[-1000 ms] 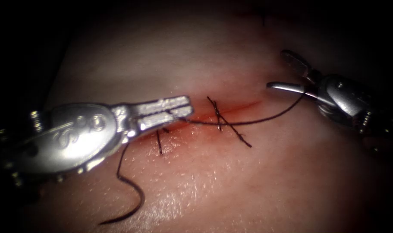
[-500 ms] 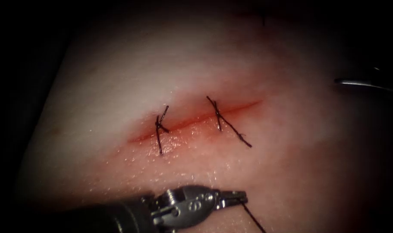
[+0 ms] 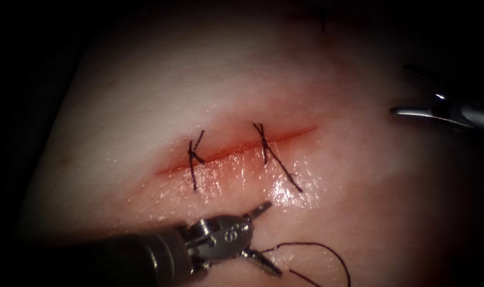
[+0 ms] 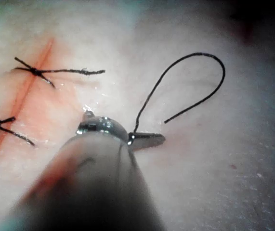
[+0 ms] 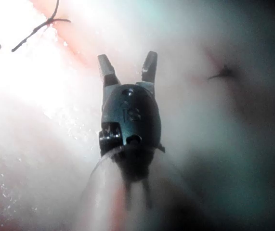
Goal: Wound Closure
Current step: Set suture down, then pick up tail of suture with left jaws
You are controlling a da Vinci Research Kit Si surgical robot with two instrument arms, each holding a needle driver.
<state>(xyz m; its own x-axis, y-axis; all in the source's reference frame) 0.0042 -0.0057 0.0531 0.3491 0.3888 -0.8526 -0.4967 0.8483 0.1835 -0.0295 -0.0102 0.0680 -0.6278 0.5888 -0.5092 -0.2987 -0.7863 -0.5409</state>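
Endoscope view: the tissue (image 3: 210, 79) spreads across the frame, its cut (image 3: 236, 150) slanting through the centre with red fluid (image 3: 220, 170) along it. Two knotted stitches (image 3: 195, 155) cross the cut. My left pincer (image 3: 259, 234) sits at lower centre below the cut, jaws spread wide, gripping nothing. A loose thread (image 3: 327, 252) loops beside its lower jaw at lower right. My right pincer (image 3: 412, 90) waits at the right edge, jaws parted and empty. I cannot spot the needle.

thread (image 3: 327, 252) before cut (image 3: 236, 151), beside left hand (image 3: 261, 234)
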